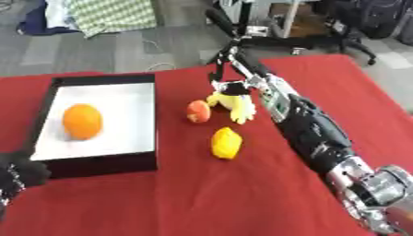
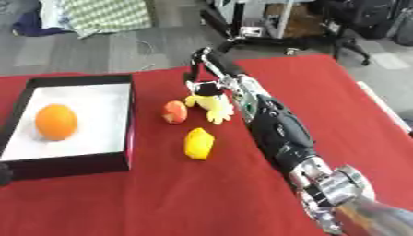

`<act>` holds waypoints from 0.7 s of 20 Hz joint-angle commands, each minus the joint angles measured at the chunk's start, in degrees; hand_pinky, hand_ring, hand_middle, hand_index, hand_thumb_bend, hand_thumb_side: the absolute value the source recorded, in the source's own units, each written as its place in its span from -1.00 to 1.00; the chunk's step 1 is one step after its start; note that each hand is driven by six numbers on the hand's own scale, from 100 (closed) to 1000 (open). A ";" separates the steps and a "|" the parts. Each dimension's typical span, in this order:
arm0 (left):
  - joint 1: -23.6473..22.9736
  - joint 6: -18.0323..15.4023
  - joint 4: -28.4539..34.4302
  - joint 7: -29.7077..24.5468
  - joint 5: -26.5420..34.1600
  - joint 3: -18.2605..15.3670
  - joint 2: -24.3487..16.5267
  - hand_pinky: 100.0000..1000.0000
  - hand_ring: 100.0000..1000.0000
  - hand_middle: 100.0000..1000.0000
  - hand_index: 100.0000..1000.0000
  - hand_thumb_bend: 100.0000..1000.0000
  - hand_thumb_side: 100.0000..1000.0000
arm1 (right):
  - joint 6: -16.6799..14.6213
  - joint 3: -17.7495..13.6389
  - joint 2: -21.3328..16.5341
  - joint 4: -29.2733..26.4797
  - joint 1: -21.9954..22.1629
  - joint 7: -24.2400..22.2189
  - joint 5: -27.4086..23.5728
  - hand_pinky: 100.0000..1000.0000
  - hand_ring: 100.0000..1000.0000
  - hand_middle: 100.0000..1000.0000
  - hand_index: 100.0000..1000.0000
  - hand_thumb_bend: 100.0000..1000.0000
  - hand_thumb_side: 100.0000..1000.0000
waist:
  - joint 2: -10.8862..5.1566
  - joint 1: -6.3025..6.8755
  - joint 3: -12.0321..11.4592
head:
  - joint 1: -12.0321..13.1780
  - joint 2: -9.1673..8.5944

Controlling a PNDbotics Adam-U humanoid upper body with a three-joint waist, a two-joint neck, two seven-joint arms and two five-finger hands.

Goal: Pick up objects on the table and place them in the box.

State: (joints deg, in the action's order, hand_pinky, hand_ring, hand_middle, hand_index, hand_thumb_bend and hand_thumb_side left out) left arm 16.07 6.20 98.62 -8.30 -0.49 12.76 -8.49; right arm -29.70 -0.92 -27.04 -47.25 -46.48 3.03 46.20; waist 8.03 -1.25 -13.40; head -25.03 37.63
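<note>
**Right hand over the toy, one orange boxed**

The right hand (image 1: 219, 73) is largely hidden: it is seen end-on past the forearm, above the yellow toy (image 1: 232, 102), and whether its fingers are curled on the toy or released cannot be told. Contact between hand and toy cannot be made out either. The toy's form is blurred; only a yellow body and pale limbs are seen. The left hand (image 1: 18, 174) is cut off at the lower left corner of the left eye view, just beside the box's near corner; its fingers cannot be read. In the right eye view only a dark sliver of it shows at the left edge.

One box (image 1: 97, 162) is counted, black-walled with a white floor, set on the red table (image 1: 202, 198) at the left. One orange (image 1: 82, 120) lies inside it, on the left part of the floor, round and bright. Three things are left on the cloth, right of the box: one red-orange fruit (image 1: 198, 111), small and rounded, just beside the toy; one lemon (image 1: 227, 143), oval and yellow, nearer the robot and apart from both; and the toy itself. The right arm is stretched across the table from the lower right.
</note>
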 commanded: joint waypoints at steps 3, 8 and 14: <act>0.19 -0.05 0.97 0.17 -0.26 -0.30 -0.50 0.33 0.22 0.08 0.59 -1.00 1.00 | 1.19 3.32 -4.43 1.81 -0.12 -4.35 3.14 1.00 1.00 0.91 0.98 -1.00 -0.43 | -1.26 0.47 0.26 | -0.30 -0.52; -0.11 0.00 0.88 0.11 -0.39 -0.33 -0.72 0.33 0.22 0.08 0.59 -1.00 1.00 | 2.36 4.13 -6.14 6.36 0.33 -8.63 7.40 1.00 1.00 1.00 1.00 -1.00 0.34 | -1.50 0.48 0.59 | -0.29 -0.42; -0.31 0.02 0.87 0.21 -0.43 -0.46 -0.79 0.33 0.22 0.08 0.59 -1.00 1.00 | 2.92 -1.34 -5.60 3.55 -0.16 -18.97 11.45 1.00 1.00 1.00 1.00 -1.00 0.55 | -1.52 0.59 0.96 | -0.28 -0.41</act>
State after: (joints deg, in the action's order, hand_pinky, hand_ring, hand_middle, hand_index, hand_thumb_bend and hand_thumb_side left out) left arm 15.26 6.28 98.59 -8.22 -0.57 12.75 -8.52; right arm -26.92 -0.79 -30.96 -41.95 -45.39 -13.62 56.84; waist 7.97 -1.25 -12.53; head -25.26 37.62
